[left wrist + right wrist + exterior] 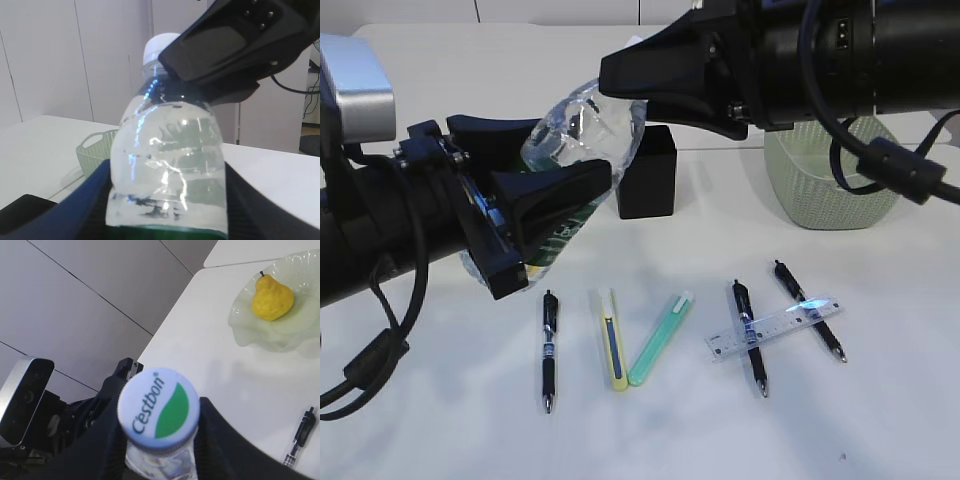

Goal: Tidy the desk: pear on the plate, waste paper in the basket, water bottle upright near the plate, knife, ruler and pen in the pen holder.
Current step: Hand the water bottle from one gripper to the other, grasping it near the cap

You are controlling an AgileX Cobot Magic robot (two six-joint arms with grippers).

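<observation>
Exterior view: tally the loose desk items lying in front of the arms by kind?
Black click pens: 3
Slim plastic utility knives: 2, one yellow, one mint green
Clear plastic ruler: 1, lying across two of the pens
Total: 6

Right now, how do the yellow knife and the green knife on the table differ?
The yellow knife lies nearly straight up the exterior view, while the green knife slants, its far end leaning right. The yellow knife shows a dark strip along its middle; the green knife looks plain. Their near ends almost meet, their far ends spread apart. Both are slim, flat on the table, between pens.
</observation>
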